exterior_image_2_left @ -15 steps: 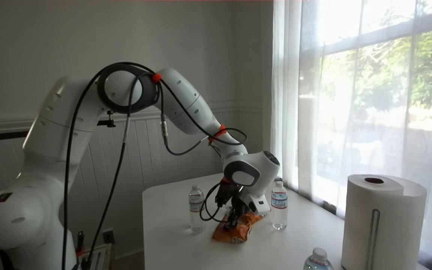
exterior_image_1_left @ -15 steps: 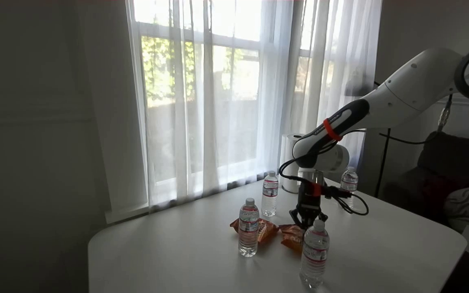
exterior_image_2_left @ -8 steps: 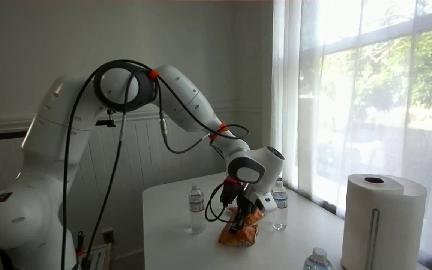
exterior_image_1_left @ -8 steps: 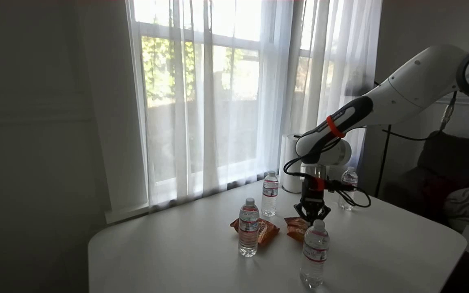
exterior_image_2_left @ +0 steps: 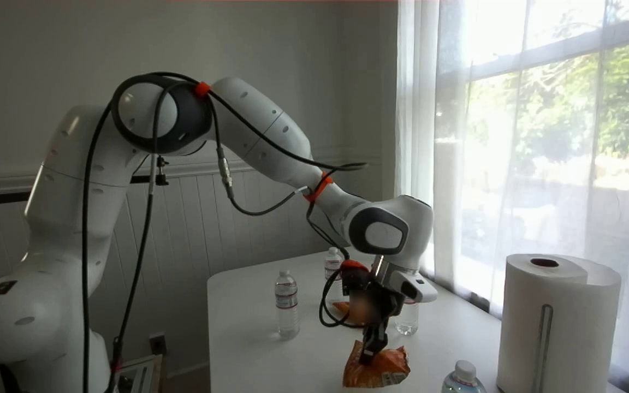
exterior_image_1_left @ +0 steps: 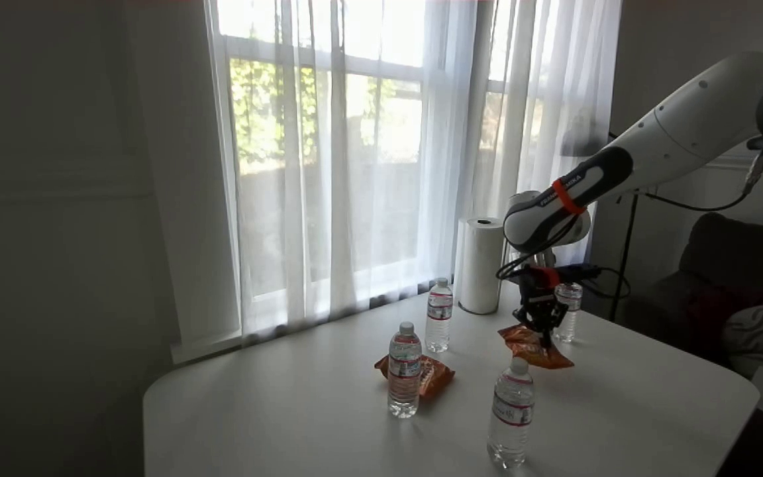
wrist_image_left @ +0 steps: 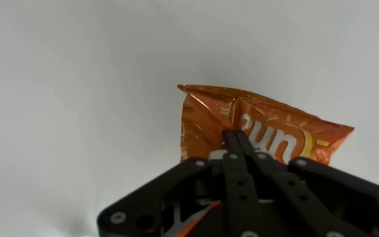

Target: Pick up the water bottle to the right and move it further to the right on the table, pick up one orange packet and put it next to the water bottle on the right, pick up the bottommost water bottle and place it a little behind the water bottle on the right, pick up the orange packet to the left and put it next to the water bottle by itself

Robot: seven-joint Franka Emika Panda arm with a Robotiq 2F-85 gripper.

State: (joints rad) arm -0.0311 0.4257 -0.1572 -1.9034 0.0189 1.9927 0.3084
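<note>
Pincer (wrist_image_left: 236, 134) grips orange packet (wrist_image_left: 248, 113) over desk (exterior_image_1_left: 275, 411), four bottles (exterior_image_1_left: 405, 374) stand on desk, second packet (exterior_image_1_left: 436, 377) lies there

black gripper (wrist_image_left: 237, 133) at the near side, its fingers (wrist_image_left: 230, 141) pressed together on a creased orange packet (wrist_image_left: 262, 115), white lettering (wrist_image_left: 268, 137) just right of them, yellow arc (wrist_image_left: 307, 143) toward the packet's right end, white table (wrist_image_left: 77, 85) left, right and far

White table (exterior_image_1_left: 275, 411), rounded corners: four water bottles (exterior_image_1_left: 439, 321) upright. Paper towel roll (exterior_image_1_left: 479, 271) by the window-side edge, one bottle near that edge. Orange packet (exterior_image_1_left: 436, 377) lies between two bottles, in from the edges.
</note>
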